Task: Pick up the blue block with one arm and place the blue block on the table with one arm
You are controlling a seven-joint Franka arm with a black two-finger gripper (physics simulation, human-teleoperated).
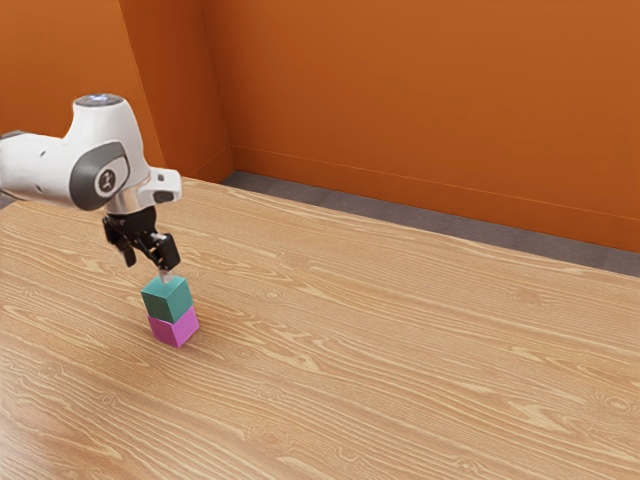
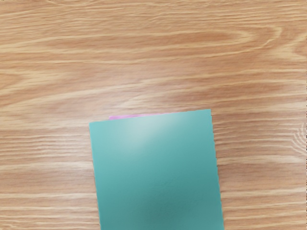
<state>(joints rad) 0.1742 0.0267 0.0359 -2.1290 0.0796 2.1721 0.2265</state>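
My fingers are wide open, holding nothing. The blue block looks light and hard; I'd pinch its sides above the pink block.

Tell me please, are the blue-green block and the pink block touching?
Touching. The exterior view shows it: the blue-green block sits directly on the pink block, its lower edges meeting the pink one with no gap.
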